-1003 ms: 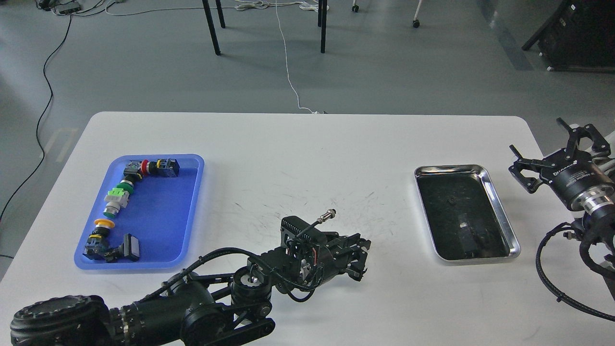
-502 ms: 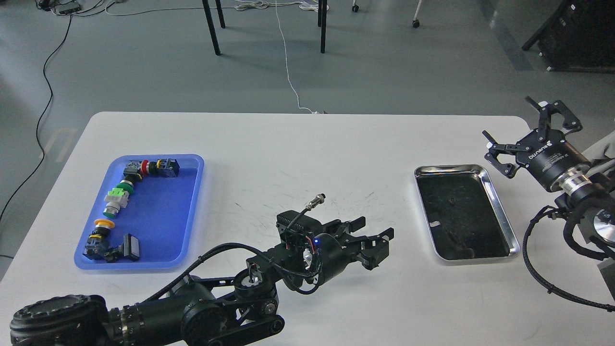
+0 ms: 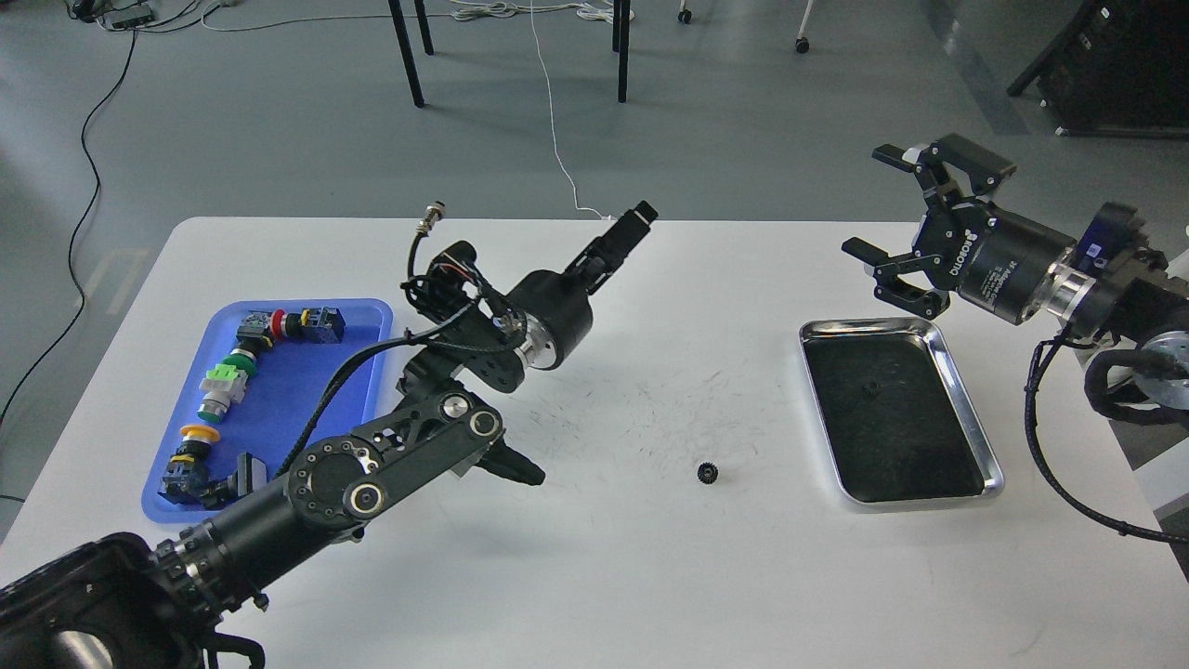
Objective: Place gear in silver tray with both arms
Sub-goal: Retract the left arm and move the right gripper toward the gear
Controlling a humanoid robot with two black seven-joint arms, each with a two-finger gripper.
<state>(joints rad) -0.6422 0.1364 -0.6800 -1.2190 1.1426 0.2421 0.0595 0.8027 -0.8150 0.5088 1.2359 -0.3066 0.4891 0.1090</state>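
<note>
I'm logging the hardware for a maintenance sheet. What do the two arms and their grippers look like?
Both arms are black and jointed, with silver wrist rings and loose black cables. The left gripper is black and seen from the side; a silver connector plug sits on a cable behind it. The right gripper has black pronged fingers and white lettering on its cylindrical body.

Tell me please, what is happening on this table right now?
A two-armed robot is working at a white table. A small black gear lies loose on the table, left of the silver tray and not in it; another small dark piece sits on the tray floor. Neither arm holds anything: the left gripper is raised over the table's middle, and the right gripper hangs open above the tray's far end. A blue tray on the left holds push-button switches.
</note>
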